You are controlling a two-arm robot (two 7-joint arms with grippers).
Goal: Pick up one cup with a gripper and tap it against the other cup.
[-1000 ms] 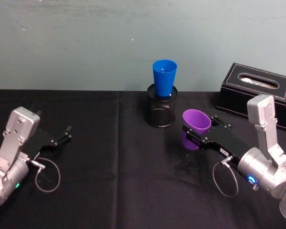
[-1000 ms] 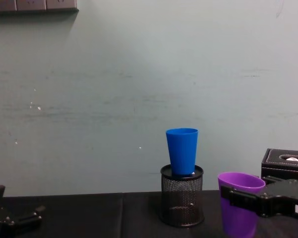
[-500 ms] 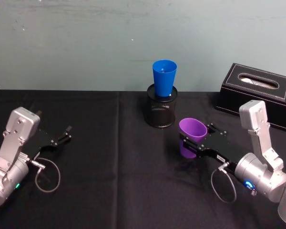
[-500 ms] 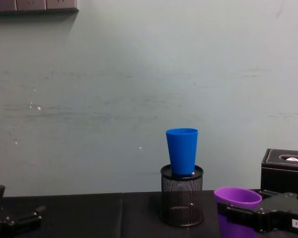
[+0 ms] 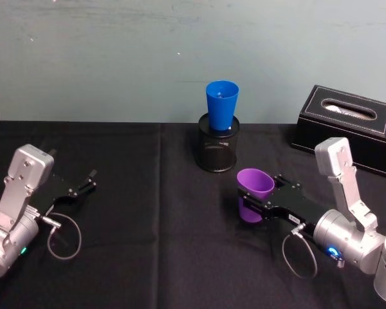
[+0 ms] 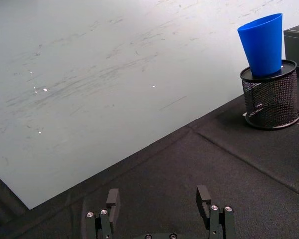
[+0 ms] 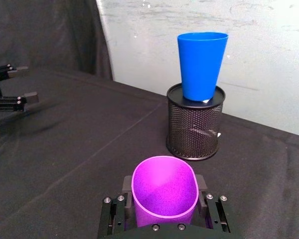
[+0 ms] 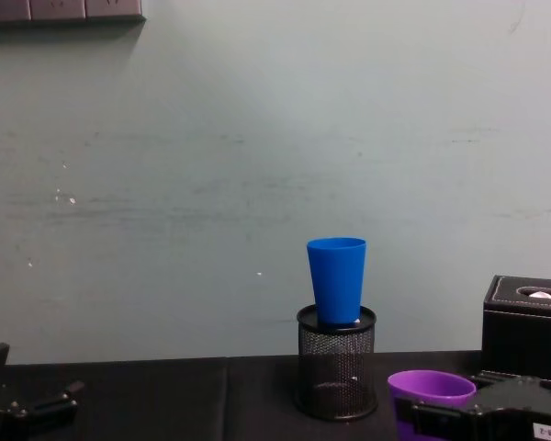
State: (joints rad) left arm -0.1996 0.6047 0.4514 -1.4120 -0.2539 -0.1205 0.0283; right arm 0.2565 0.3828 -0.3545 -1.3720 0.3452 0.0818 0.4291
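My right gripper point(image 5: 258, 202) is shut on the purple cup point(image 5: 253, 190), low over the black cloth in front of and slightly right of the blue cup point(image 5: 221, 105). The fingers point(image 7: 126, 185) squeeze the purple cup's point(image 7: 164, 191) rim into an oval. Upright on a black mesh holder point(image 5: 217, 152) stands the blue cup point(image 7: 201, 63), apart from the purple one. In the chest view the purple cup point(image 8: 431, 393) sits low, right of the holder point(image 8: 335, 369) with the blue cup point(image 8: 337, 279). The left gripper point(image 5: 83, 184) rests open at the far left point(image 6: 158, 196).
A black tissue box point(image 5: 349, 126) stands at the back right, behind my right arm, also in the chest view point(image 8: 527, 323). The table is covered by a black cloth point(image 5: 154, 225), with a pale wall close behind the holder.
My right gripper has carried the purple cup down and back toward me, farther from the blue cup. The left arm has not moved.
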